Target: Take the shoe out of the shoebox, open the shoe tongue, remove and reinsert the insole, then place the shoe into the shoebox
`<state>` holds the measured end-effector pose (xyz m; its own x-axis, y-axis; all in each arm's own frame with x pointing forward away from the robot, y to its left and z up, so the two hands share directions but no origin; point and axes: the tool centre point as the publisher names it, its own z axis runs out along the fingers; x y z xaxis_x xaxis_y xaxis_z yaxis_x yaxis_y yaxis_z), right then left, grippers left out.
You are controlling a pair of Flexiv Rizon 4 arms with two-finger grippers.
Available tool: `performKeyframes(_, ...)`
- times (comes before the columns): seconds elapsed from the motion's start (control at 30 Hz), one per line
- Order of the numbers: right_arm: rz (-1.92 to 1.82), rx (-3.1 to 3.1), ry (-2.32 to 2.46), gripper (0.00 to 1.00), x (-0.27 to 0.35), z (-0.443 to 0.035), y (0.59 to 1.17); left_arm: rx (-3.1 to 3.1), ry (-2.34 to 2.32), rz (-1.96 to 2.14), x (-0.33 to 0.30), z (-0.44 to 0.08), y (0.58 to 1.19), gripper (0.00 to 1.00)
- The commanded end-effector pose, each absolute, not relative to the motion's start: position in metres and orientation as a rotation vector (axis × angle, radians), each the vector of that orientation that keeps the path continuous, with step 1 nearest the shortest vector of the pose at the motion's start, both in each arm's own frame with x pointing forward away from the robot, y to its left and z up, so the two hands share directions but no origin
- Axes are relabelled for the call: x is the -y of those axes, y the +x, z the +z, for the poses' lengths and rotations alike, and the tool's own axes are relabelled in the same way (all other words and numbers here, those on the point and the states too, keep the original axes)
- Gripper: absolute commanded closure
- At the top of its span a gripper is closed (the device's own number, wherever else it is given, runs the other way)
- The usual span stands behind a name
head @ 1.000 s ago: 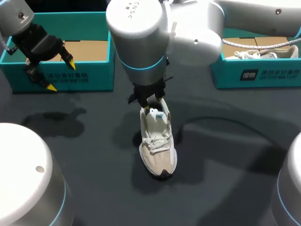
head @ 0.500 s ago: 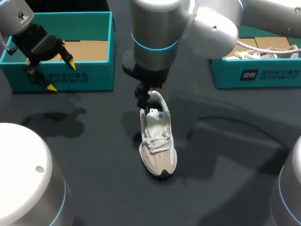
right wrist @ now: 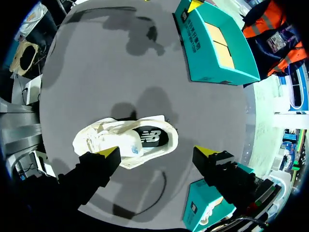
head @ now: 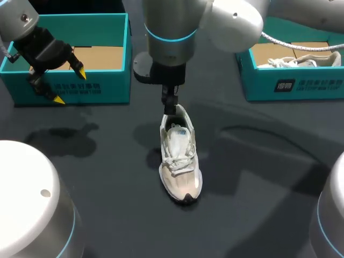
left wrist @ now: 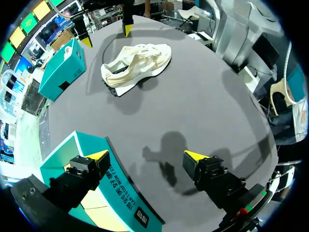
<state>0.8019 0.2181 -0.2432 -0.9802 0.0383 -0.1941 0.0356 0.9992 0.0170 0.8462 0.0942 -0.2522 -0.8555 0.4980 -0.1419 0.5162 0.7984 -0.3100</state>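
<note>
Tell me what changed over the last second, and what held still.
The right gripper rose out of the white mesh sneaker's opening and drew back above its heel, fingers open, holding nothing. The sneaker stayed upright in the same spot on the dark table. The left gripper stayed open over the front wall of the teal shoebox at left.

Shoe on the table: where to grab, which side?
Likely the shoe at its heel collar, from above, one finger inside the opening, one behind the heel. It stands upright on its sole, opening up, and the open right gripper hangs over that end.
</note>
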Motion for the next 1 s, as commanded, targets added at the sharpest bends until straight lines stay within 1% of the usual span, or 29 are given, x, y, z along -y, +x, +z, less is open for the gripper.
performKeyframes(0.03, 0.012, -2.949, -0.15, 0.0, -0.224, -0.247, 0.806, -2.928, 0.827, -0.525, -0.094, -0.252, 0.846, 0.0)
performKeyframes(0.13, 0.012, -2.949, -0.15, 0.0, -0.224, -0.247, 0.806, -2.928, 0.827, -0.525, -0.094, -0.252, 0.846, 0.0)
performKeyframes(0.23, -0.069, -2.939, -0.2, 0.0, -0.234, -0.258, 0.812, -2.928, 0.827, -0.525, -0.094, -0.252, 0.846, 0.0)
performKeyframes(0.57, -0.094, -2.927, -0.142, 0.0, -0.233, -0.291, 0.827, -2.928, 0.827, -0.525, -0.094, -0.252, 0.846, 0.0)
performKeyframes(0.9, -0.085, -2.939, -0.13, 0.0, -0.216, -0.313, 0.841, -2.928, 0.827, -0.525, -0.094, -0.252, 0.846, 0.0)
performKeyframes(0.93, -0.088, -2.945, -0.122, 0.03, -0.214, -0.316, 0.843, -2.928, 0.827, -0.525, -0.094, -0.252, 0.846, 0.0)
performKeyframes(1.0, -0.062, -2.961, -0.113, 0.05, -0.21, -0.322, 0.846, -2.928, 0.827, -0.525, -0.094, -0.252, 0.846, 0.0)
